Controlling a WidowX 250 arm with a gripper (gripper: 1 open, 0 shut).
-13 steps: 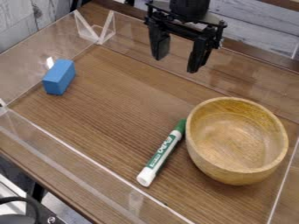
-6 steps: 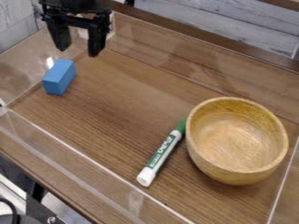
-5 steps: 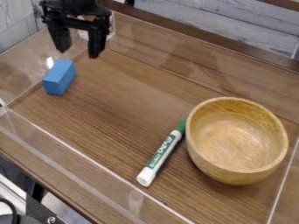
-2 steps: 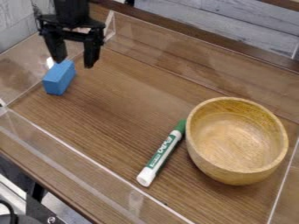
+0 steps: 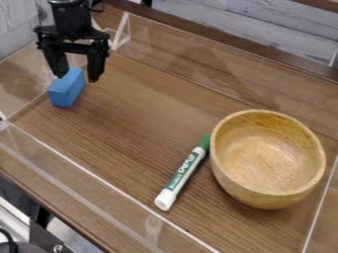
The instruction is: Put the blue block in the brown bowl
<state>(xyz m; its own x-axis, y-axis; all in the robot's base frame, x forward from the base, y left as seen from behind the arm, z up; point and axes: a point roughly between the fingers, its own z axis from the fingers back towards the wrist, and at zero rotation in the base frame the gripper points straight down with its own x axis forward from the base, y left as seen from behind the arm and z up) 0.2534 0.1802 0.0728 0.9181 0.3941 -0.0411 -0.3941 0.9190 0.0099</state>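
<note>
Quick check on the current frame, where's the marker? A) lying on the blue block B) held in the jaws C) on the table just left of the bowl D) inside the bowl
C: the green-and-white marker lies on the wooden table just left of the brown bowl, while the blue block sits far off at the left under the open gripper.

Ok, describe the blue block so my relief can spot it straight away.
Start at the wooden table and go to its far left corner, opposite the brown bowl. The blue block lies under the open gripper. It is the only bright-blue thing.
</note>
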